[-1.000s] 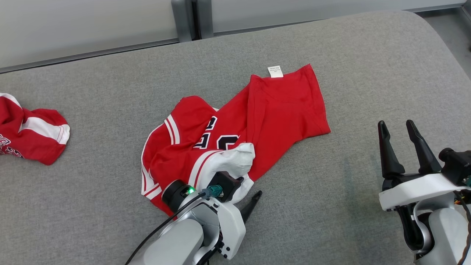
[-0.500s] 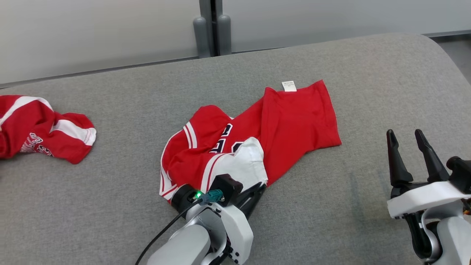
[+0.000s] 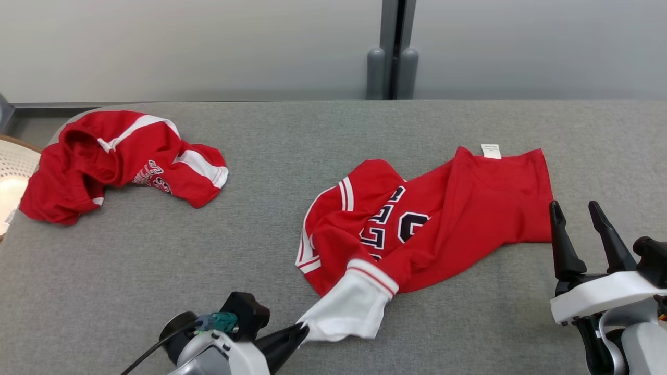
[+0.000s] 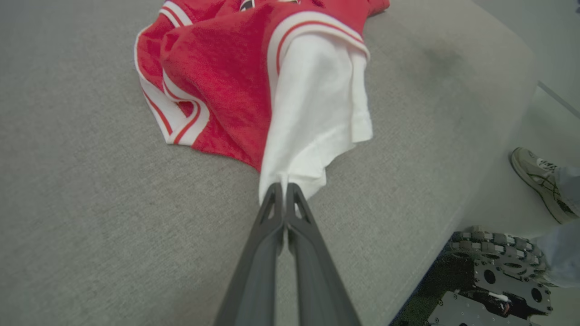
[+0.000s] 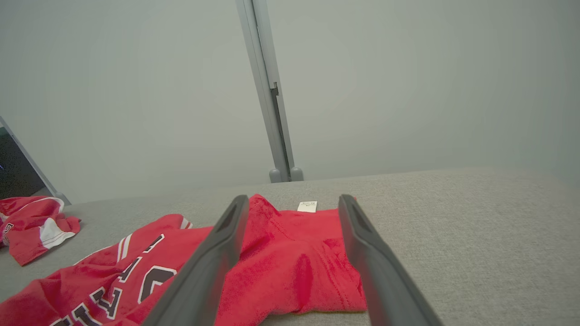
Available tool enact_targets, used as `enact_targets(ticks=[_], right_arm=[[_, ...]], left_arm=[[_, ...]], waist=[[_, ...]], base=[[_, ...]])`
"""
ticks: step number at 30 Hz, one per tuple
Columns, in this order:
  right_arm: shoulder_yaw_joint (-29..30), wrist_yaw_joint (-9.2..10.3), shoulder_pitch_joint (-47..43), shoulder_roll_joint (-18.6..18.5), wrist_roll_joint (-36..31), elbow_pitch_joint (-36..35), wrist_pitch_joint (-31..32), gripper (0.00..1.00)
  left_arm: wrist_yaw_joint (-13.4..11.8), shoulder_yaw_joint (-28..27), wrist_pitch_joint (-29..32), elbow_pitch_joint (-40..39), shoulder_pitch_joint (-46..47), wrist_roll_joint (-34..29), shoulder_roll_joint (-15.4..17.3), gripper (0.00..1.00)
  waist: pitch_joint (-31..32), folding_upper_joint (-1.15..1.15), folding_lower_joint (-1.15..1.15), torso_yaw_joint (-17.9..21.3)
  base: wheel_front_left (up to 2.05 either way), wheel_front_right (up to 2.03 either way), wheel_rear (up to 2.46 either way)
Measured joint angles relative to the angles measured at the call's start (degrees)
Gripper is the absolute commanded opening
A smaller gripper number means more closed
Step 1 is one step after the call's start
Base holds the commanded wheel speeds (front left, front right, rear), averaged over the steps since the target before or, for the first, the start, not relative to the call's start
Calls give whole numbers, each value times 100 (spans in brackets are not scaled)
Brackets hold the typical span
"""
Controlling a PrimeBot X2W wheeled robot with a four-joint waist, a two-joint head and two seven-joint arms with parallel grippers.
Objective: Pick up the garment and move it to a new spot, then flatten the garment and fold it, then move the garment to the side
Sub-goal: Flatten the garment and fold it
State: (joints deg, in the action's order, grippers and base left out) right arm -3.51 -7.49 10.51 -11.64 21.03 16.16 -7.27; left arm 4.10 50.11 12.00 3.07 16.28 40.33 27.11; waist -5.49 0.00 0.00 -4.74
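Far left: the rim of a pale perforated container (image 3: 11, 162), contents not discernible. Beside it, a crumpled red-and-white jersey (image 3: 114, 156) lies on the grey, cloth-covered counter (image 3: 260, 219). Centre: the left pincer (image 3: 304, 328), pressed together, pinches the white sleeve cuff (image 3: 354, 307) of the red numbered garment (image 3: 469, 208), rumpled mid-counter. Right: the right pincer (image 3: 578, 219) stands spread and empty, near the garment's edge.

You'll see the left gripper (image 3: 301, 329) and right gripper (image 3: 573, 208) each carry two long dark tapered fingers on white plastic wrist shells (image 3: 599, 289); thin black cable (image 3: 156, 348) and teal connector (image 3: 221, 320) at left wrist.
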Motion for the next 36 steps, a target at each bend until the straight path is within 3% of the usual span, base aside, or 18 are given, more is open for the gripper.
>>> enact_targets(ticks=[7,10,13,14,15,22,31,36], right_arm=[[52,0,-106,18,-7,48,32,100],[54,0,-114,11,-8,70,75,100],[51,0,-122,-2,-8,100,99,100],[49,0,-125,-5,-9,110,119,100],[44,0,-129,-5,-16,121,126,100],[2,0,-143,4,-23,130,178,100],[-27,0,-215,124,-33,29,138,100],[-98,0,-226,138,-29,35,124,100]], left_arm=[[-179,40,780,-592,-548,325,850,0],[-245,85,878,-545,-675,304,1051,0],[-236,78,838,-530,-832,505,1000,0],[-215,88,804,-515,-862,521,965,44],[-204,89,771,-491,-886,573,923,100],[-185,-152,236,-506,-1006,865,647,100],[-971,-922,-907,-576,-923,499,525,100],[-1124,-1025,-888,115,-649,569,243,100]], waist=[[171,0,0,-331],[238,0,0,-391],[288,0,0,-425],[303,0,0,-429],[317,0,0,-430],[405,0,0,-370],[398,0,0,-121],[347,0,0,68]], base=[[0,0,0],[0,0,0],[0,0,0],[0,0,0],[0,0,0],[0,0,0],[0,0,0],[0,0,0]])
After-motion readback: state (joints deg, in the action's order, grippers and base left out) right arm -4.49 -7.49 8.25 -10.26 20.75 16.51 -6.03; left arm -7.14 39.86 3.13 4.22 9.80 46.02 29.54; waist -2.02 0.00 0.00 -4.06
